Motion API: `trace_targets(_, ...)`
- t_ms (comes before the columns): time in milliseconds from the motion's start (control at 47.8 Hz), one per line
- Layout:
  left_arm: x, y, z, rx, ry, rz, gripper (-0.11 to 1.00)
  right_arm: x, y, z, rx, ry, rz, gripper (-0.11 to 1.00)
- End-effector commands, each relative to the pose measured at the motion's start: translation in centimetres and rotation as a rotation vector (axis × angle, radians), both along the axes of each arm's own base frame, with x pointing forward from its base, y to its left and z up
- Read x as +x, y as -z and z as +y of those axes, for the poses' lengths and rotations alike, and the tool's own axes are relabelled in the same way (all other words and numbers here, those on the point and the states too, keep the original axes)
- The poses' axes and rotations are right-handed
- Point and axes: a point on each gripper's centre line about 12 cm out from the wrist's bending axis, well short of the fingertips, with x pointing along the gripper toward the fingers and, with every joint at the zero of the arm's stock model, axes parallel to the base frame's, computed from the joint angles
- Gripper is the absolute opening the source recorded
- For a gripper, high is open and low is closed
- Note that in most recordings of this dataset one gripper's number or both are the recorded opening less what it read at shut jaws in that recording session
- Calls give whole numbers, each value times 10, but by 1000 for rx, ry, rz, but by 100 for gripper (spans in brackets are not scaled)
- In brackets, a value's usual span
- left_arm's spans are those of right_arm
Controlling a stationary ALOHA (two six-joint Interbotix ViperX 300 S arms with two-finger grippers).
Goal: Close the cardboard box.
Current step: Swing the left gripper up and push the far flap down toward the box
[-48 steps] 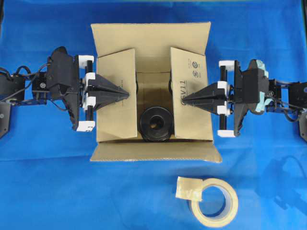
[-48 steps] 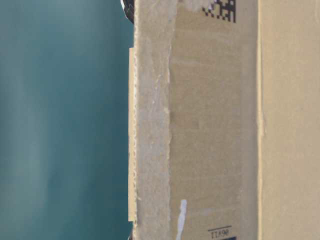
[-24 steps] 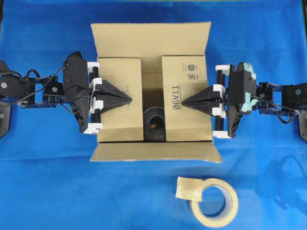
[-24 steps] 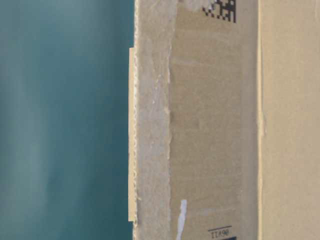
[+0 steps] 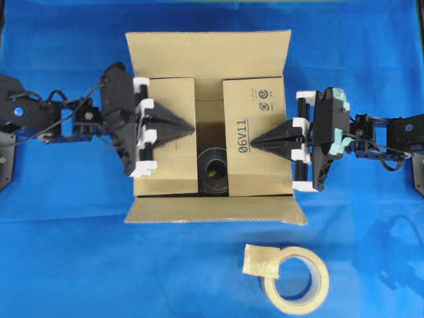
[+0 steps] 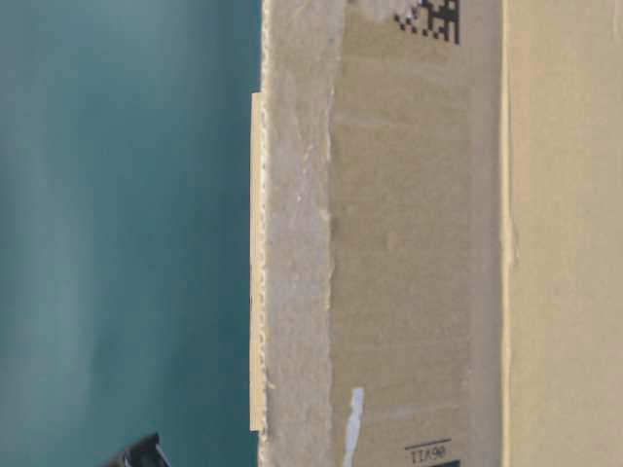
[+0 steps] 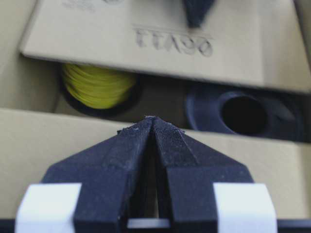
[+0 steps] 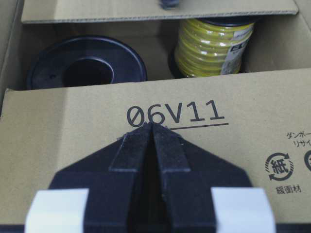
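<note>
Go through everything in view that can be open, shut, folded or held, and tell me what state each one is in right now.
cardboard box: partly closed; both side flaps folded in, far and near flaps open.
left gripper: shut, tip on the left flap.
right gripper: shut, tip on the "06V11" flap.
black spool: inside the box, showing through the gap.
tape roll: flat on the blue cloth, untouched.

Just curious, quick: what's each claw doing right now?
Left gripper: closed, holding nothing, tip over the left flap.
Right gripper: closed, holding nothing, tip over the right flap.
</note>
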Motion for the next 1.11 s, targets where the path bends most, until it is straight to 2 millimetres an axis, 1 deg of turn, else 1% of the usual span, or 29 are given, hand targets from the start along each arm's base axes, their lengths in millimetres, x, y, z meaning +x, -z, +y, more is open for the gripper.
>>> trace_targets(0,13,-13,14,6,-35,-38,0,6,-6,-1,4,4,-15,0)
trace_targets(147,25,-20,35,29,-78,-59,0,8,-4,-1,4,4,-11,0)
trace_targets(314,36,-29,59,97,-116,-79,0,8,-5,0,3,1,-11,0)
trace_targets(419,45,-34,69,124,-130,-92,0,7,-4,1,3,0,-8,0)
trace_targets(523,55,-35,75,138,-135,-98,0,7,-4,0,3,0,-8,0)
trace_targets(670,65,-32,78,142,-132,-85,0,7,-4,0,3,1,-8,0)
trace_targets(754,66,-30,77,141,-130,-77,0,7,-4,0,3,0,-8,0)
trace_targets(900,67,-27,69,140,-110,-74,0,7,-4,0,3,0,-8,0)
trace_targets(1089,67,-18,65,137,-100,-55,0,7,-4,0,3,0,-9,0)
